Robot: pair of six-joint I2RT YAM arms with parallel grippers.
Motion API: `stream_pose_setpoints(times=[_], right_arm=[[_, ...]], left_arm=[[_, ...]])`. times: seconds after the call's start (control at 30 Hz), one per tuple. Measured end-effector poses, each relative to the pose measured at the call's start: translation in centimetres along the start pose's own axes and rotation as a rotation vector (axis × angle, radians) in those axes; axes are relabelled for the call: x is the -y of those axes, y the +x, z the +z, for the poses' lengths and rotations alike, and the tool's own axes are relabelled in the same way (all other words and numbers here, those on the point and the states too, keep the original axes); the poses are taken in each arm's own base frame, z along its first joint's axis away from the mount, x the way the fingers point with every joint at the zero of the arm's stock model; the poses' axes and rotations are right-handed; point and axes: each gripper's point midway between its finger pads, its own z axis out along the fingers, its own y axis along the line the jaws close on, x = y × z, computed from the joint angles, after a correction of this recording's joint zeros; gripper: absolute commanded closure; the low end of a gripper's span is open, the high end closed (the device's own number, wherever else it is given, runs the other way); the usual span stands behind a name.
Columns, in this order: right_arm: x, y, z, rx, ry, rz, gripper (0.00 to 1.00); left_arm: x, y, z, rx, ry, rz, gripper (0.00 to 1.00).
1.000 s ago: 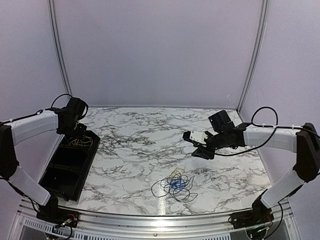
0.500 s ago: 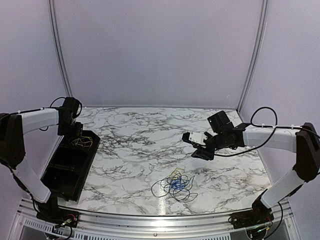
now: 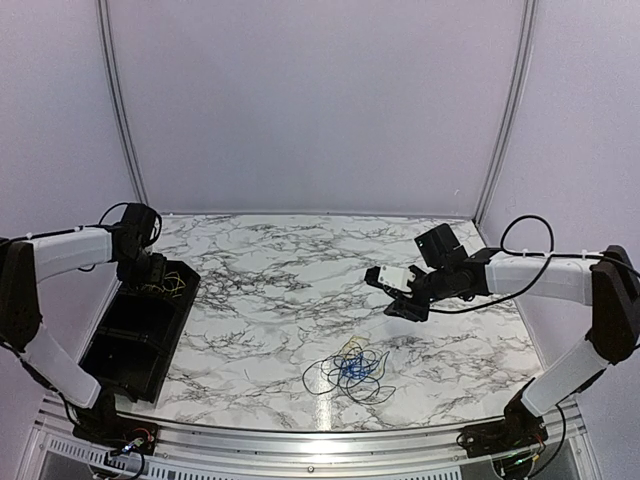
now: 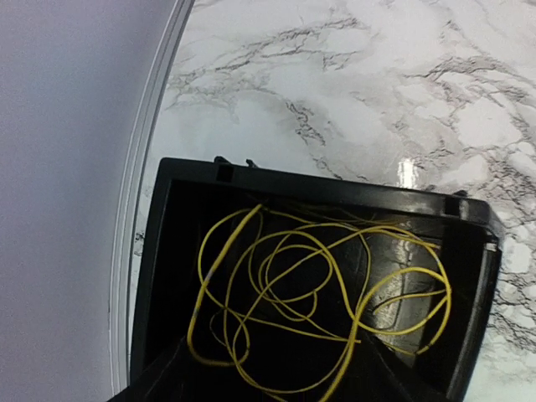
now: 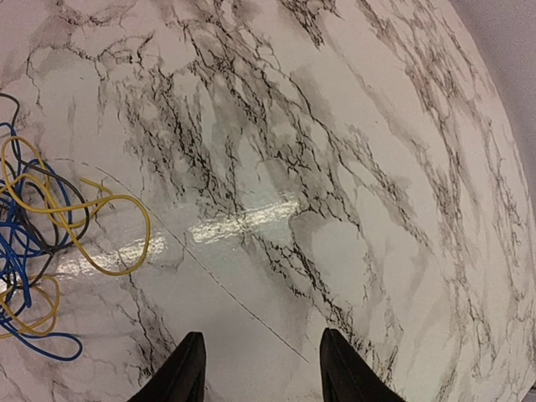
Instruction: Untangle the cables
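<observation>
A tangle of cables (image 3: 350, 372), blue, yellow and black, lies on the marble table near the front middle. Its edge shows at the left of the right wrist view as blue, yellow and grey loops (image 5: 38, 226). A separate yellow cable (image 4: 310, 293) lies in loose loops in the far compartment of a black bin (image 3: 135, 340). My left gripper (image 3: 153, 272) hovers over that compartment, its dark fingers apart (image 4: 276, 356) above the loops, holding nothing. My right gripper (image 3: 397, 292) hangs open (image 5: 264, 373) over bare marble, up and right of the tangle.
The black bin's rim (image 4: 335, 186) sits near the table's left edge rail (image 4: 146, 167). A hair-thin dark line (image 5: 226, 289) runs across the marble from the tangle toward my right fingers. The enclosure's white walls stand close behind and beside the table.
The left arm has lowered its wrist a little over the bin's far end. The yellow cable stays in the bin. The right arm has barely moved.
</observation>
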Motion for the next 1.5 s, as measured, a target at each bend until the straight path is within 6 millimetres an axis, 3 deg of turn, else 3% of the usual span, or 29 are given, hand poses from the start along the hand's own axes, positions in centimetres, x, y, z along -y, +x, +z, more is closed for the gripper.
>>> stream_pose_setpoints(times=[0.1,0.2,0.37,0.43,0.57,0.67,0.73,0.83,0.93,1.07,1.17,1.3,1.5], right_arm=[[0.2,0.4,0.1,-0.007,0.014,0.007,0.53],[0.4,0.7,-0.1,-0.007,0.019,0.020,0.53],[0.4,-0.3,-1.8,0.028,0.017,0.033,0.54],[0.5,-0.7,-2.7,0.043,0.029,0.026,0.54],[1.2,-1.1,-3.9,0.054,0.076,0.002,0.60],[1.2,0.4,-3.6,0.021,0.086,0.016,0.62],[0.8,2.4,-3.2,-0.024,0.075,0.044,0.62],[0.2,5.5,-2.9,-0.095,0.048,0.095,0.62],[0.3,6.8,-3.1,-0.124,0.033,0.136,0.62],[-0.1,6.4,-3.3,-0.101,-0.018,0.157,0.60],[-1.3,5.4,-3.5,-0.050,-0.094,0.160,0.57],[-3.3,3.8,-3.8,0.020,-0.191,0.141,0.54],[-6.6,0.5,-3.7,0.090,-0.301,0.054,0.54]], left_arm=[[-0.1,-1.1,-2.5,0.083,0.020,-0.010,0.24],[0.1,-3.2,-6.1,0.219,0.055,-0.032,0.22],[1.4,-5.8,-11.7,0.411,0.129,-0.027,0.24],[3.1,-6.2,-13.7,0.468,0.189,0.004,0.27],[9.0,-5.8,-18.9,0.585,0.414,0.115,0.33],[13.3,-4.2,-22.3,0.629,0.598,0.205,0.37],[16.0,-2.7,-23.8,0.629,0.719,0.252,0.40],[19.3,-0.1,-24.3,0.588,0.835,0.309,0.44],[23.4,2.9,-23.7,0.513,0.913,0.390,0.50],[28.2,7.1,-21.7,0.396,0.962,0.513,0.53],[30.5,9.2,-19.8,0.324,0.976,0.561,0.49],[31.8,9.0,-19.0,0.319,0.985,0.533,0.37],[32.4,5.4,-19.8,0.447,0.959,0.388,0.28]])
